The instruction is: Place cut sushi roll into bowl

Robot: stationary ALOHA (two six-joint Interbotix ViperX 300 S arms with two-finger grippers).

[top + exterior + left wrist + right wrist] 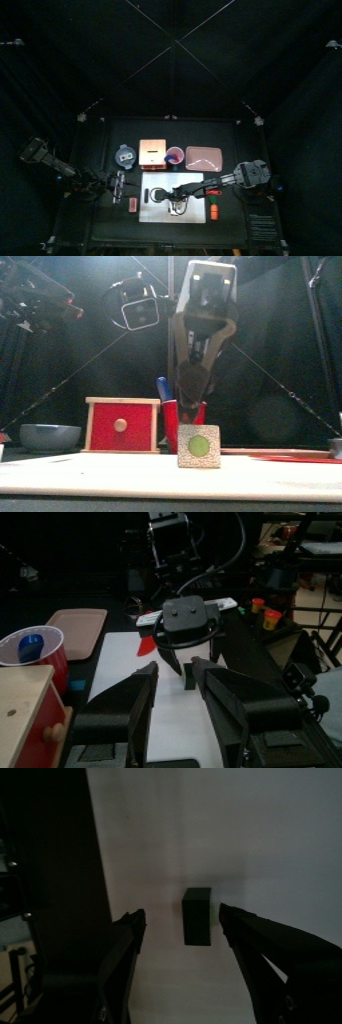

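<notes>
Dim, curtained scene; bright white board glares, foreground jaws soft and blurred.

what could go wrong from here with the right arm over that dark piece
1. The right gripper hangs open above a single dark sushi piece on the white board; a slightly off descent may tip or push the piece rather than grip it.
2. The bowl sits far to the side, beside the red box, so a carry across could clip the box or cup.
</notes>
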